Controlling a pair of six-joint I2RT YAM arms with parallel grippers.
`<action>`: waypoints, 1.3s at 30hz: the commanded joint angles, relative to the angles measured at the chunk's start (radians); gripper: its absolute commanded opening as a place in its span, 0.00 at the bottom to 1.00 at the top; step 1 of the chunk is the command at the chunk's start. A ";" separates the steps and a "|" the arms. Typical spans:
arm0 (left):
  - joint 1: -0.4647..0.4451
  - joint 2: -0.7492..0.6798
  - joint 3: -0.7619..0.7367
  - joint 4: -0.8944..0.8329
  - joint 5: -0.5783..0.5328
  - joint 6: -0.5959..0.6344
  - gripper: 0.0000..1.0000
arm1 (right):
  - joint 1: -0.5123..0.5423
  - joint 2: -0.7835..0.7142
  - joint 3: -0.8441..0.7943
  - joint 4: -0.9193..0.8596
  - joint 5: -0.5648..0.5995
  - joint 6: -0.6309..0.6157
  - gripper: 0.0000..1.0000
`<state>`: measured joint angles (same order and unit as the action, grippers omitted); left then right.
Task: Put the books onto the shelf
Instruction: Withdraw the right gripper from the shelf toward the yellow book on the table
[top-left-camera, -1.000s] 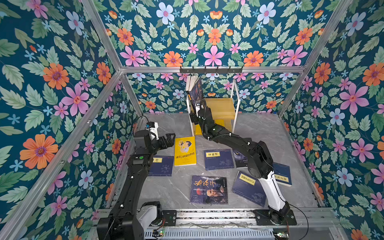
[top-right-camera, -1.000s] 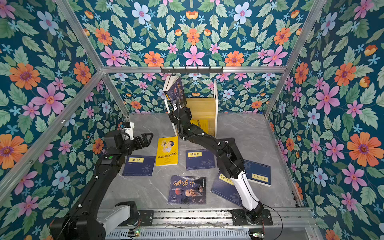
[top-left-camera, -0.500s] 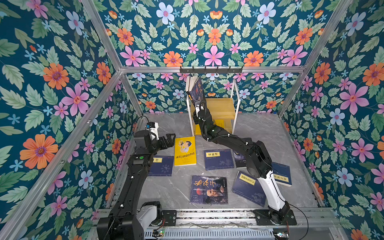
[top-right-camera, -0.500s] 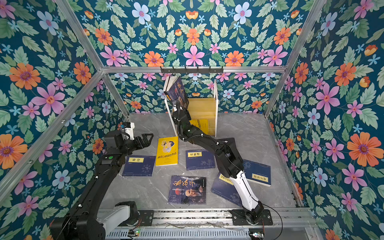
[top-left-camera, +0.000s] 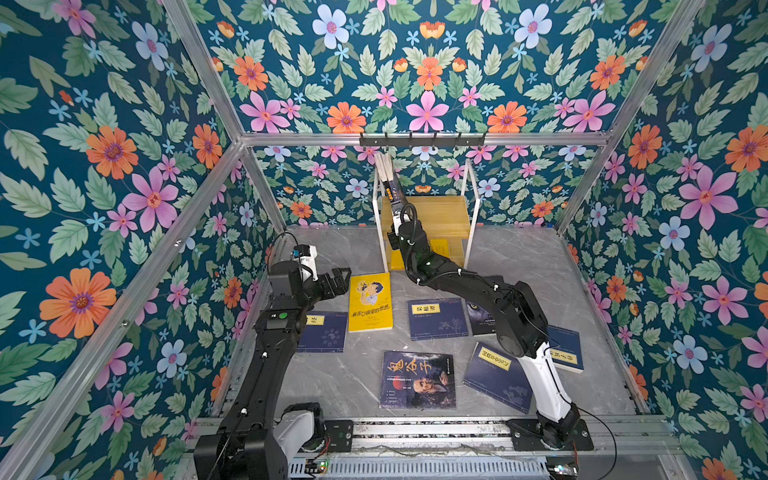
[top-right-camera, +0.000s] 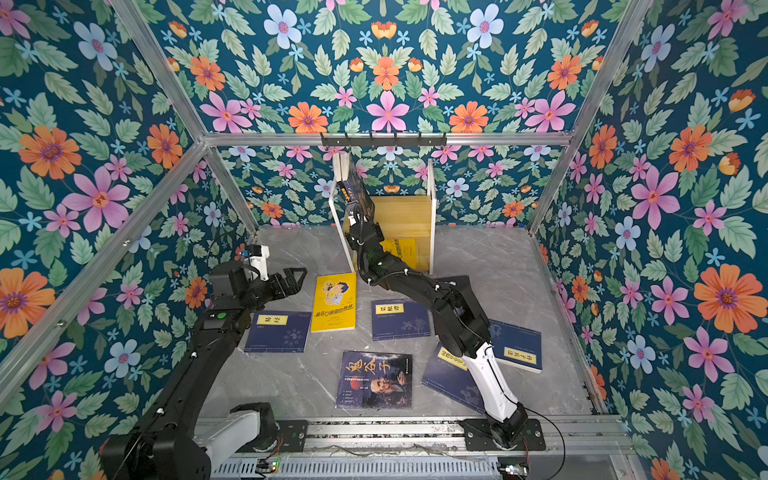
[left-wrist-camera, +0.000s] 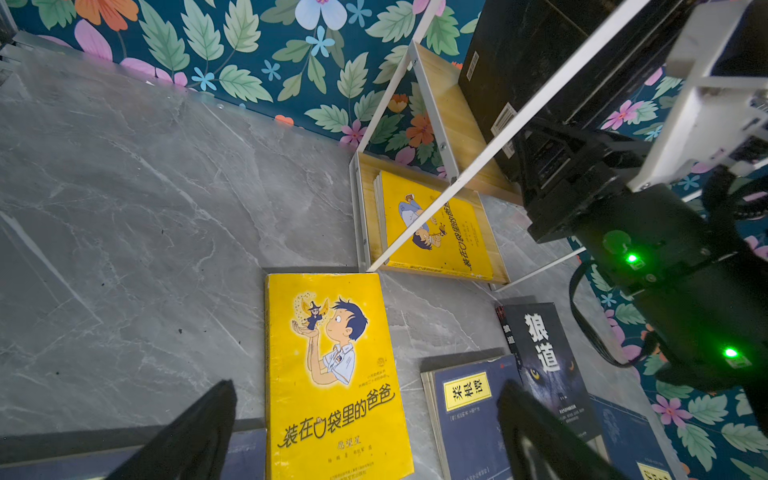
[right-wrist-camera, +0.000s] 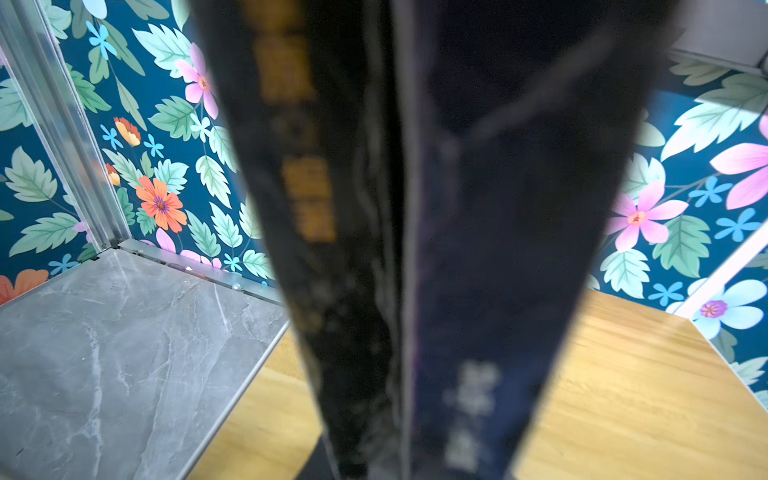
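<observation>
- The right claw (top-left-camera: 400, 211) sat at the upper centre of both top views, clamped on the lower edge of a dark book (top-left-camera: 392, 185). In the right wrist view the spine ran straight down toward the claw.
- The dark book stood tilted at the left end of the top board of the shelf (top-left-camera: 444, 210). Its top leaned toward the pale-edged books (top-left-camera: 381, 164) already upright there. I could not tell whether its foot rested fully on the board.
- The lower board carried a shelved yellow book (left-wrist-camera: 432, 232) lying flat. There may have been more under it, but this was unclear.
- The left claw (top-left-camera: 345, 281) hovered left of centre with its jaws wide apart and nothing between them. It was just beside the loose yellow book (top-left-camera: 370, 301).
- Seven books lay flat on the tabletop (top-left-camera: 519, 257): the loose yellow book, four navy books (top-left-camera: 436, 318), the wolf-eye book (top-left-camera: 480, 318) and the old-man book (top-left-camera: 417, 380). The wolf-eye book was partly under the right arm.
- Judgement: the task was under halfway. A few books were shelved, one was being seated, and seven were left to fetch.
- Judgement: the top board had plenty of bare wood on its right side for them.
</observation>
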<state>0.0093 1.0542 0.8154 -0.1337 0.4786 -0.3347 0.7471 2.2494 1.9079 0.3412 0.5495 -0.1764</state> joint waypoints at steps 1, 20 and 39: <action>0.003 0.000 -0.002 0.024 0.003 0.008 1.00 | 0.006 -0.018 0.000 0.037 -0.023 -0.018 0.24; 0.003 0.000 -0.004 0.025 0.005 0.005 1.00 | 0.028 -0.040 -0.054 0.086 -0.089 -0.052 0.47; 0.004 0.013 -0.001 0.020 -0.003 0.020 1.00 | 0.028 -0.391 -0.486 0.063 -0.160 0.067 0.70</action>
<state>0.0113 1.0618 0.8120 -0.1318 0.4774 -0.3347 0.7731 1.9163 1.4746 0.4236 0.4191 -0.1764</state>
